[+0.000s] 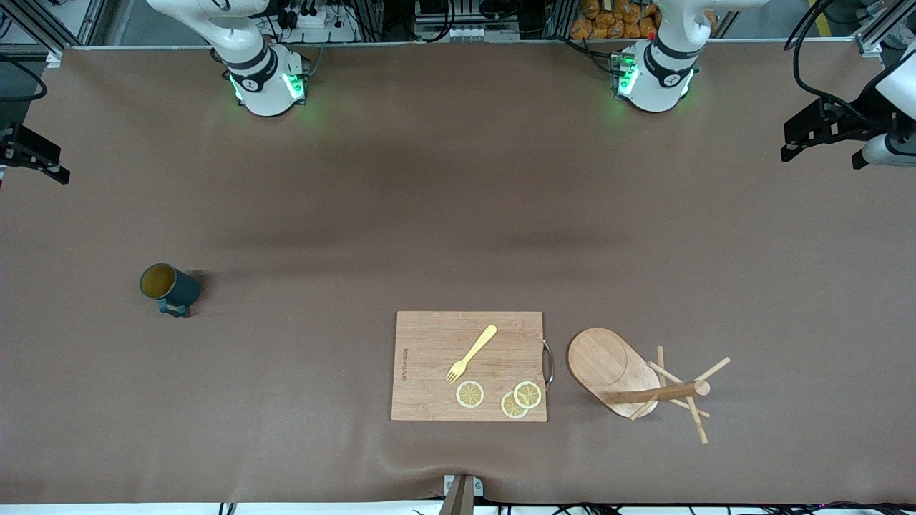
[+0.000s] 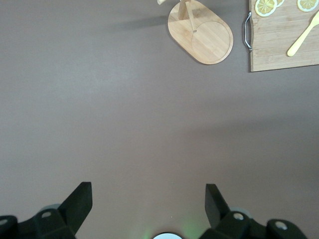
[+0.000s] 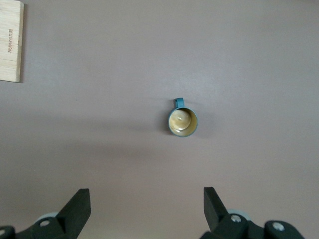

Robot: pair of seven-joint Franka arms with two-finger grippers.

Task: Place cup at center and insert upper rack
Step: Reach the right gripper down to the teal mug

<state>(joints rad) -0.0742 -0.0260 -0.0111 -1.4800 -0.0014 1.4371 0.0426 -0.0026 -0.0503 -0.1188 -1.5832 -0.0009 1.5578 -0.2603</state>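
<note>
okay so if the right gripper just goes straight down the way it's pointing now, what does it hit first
Probably bare table. The right gripper is open and points down at the mat; the cup stands upright a little off its line, though depth is hard to judge.

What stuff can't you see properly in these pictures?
- Inside of the cup: front view too small, right wrist view too far off to tell if it holds anything.
- Mug tree: left wrist view's edge cuts off its pegs.
- Cutting board: right wrist view's edge cuts off all but one end.
- Print on the board: too small to read.
</note>
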